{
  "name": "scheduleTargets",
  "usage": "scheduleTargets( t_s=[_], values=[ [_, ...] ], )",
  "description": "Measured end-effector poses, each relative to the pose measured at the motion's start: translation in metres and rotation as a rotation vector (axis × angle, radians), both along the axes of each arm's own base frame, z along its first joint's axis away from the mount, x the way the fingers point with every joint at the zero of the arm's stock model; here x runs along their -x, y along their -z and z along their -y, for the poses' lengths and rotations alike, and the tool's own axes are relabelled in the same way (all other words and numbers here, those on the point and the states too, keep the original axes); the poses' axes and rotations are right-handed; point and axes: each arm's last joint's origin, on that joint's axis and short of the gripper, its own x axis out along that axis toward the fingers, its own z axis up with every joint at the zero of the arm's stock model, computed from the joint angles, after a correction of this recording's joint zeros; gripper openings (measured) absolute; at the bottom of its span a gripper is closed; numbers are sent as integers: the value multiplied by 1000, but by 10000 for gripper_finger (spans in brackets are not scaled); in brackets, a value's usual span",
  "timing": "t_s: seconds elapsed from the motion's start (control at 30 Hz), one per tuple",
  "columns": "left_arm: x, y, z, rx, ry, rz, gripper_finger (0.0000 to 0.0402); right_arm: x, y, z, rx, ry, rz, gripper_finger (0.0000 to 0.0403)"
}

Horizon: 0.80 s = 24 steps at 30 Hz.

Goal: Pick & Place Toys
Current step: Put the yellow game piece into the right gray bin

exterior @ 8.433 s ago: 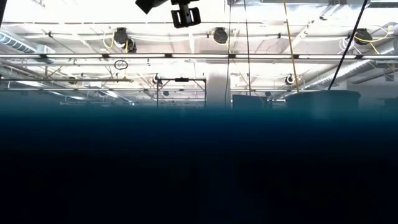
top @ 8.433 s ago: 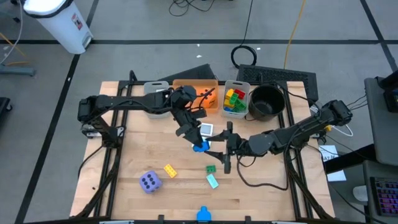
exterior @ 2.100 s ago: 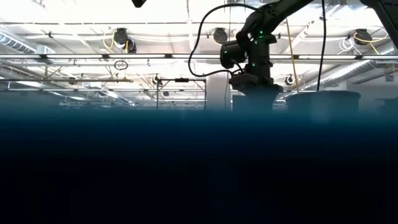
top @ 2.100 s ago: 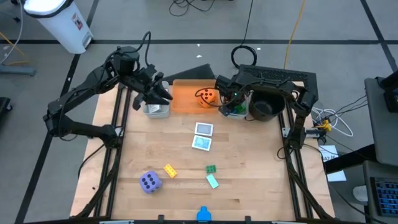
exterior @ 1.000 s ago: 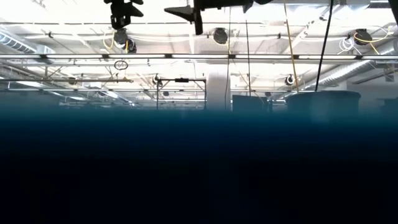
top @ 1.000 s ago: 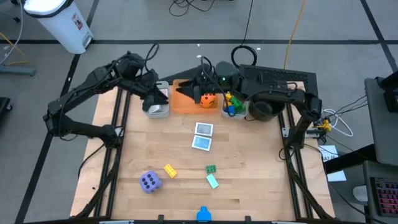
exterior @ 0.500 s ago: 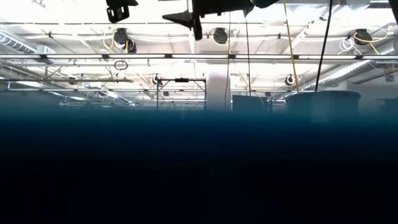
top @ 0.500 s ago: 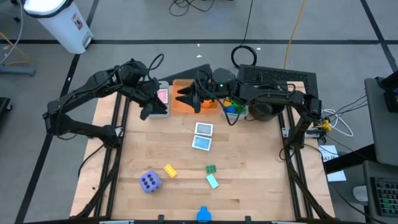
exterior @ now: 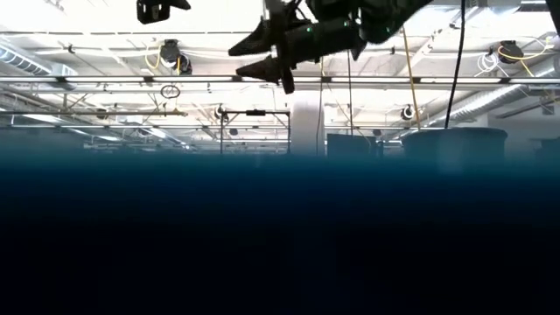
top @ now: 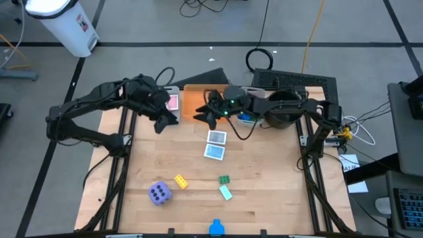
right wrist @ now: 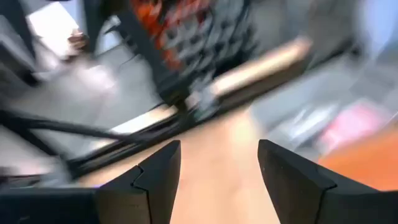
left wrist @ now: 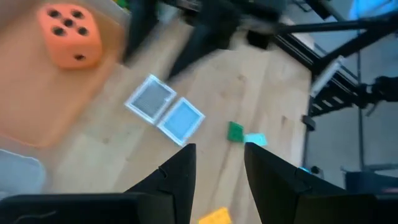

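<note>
The orange die (left wrist: pixel 68 34) sits in the orange bin (top: pixel 190 99); my right arm hides it in the high view. Two picture cards (top: pixel 216 137) (top: pixel 213 151) lie flat mid-table. Nearer are a purple die (top: pixel 159 193), a yellow brick (top: pixel 180 181), a green brick (top: pixel 224 179) and a teal piece (top: pixel 226 192). My left gripper (top: pixel 160 125) hangs open over the table beside the grey bin, holding nothing. My right gripper (top: pixel 200 116) is open too, above the orange bin's near edge, with nothing between its fingers (right wrist: pixel 158 171).
A grey bin (top: pixel 172 104) holding a pink card stands at the far left. A second grey bin with bricks (top: pixel 248 118) and a black bowl (top: pixel 284 109) stand at the far right. A blue piece (top: pixel 216 228) lies at the near edge.
My left gripper has swung from mid-table toward the grey bin, turning a lot. My right gripper has come down and moved toward the far edge over the orange bin. Both stay open, and a blue piece has gone from mid-table.
</note>
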Motion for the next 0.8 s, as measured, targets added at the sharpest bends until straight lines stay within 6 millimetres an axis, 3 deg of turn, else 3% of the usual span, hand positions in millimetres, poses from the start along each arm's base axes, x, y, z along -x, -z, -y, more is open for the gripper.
scheduleTargets(
  t_s=[0.07, 0.13, 0.3, 0.47, 0.6, 0.8],
  values=[
    [-2, 0, 7, 14, 0, -7, 140, 0, 7, 3, 168, 74, 82, 208],
    [-3, 1, 14, 17, 2, -16, 141, 2, 13, 5, 210, 162, 163, 210],
    [-5, 2, 33, -54, 17, -43, 141, 15, 18, 6, 195, 330, 378, 207],
    [2, 9, 49, -163, 51, -147, 141, 29, 16, 3, 122, 317, 584, 207],
    [4, 23, 59, -208, 46, -219, 141, 35, 3, -14, 231, 99, 512, 210],
    [3, 55, 70, -202, 89, -258, 141, 51, -23, -59, 341, 38, 214, 207]
  ],
)
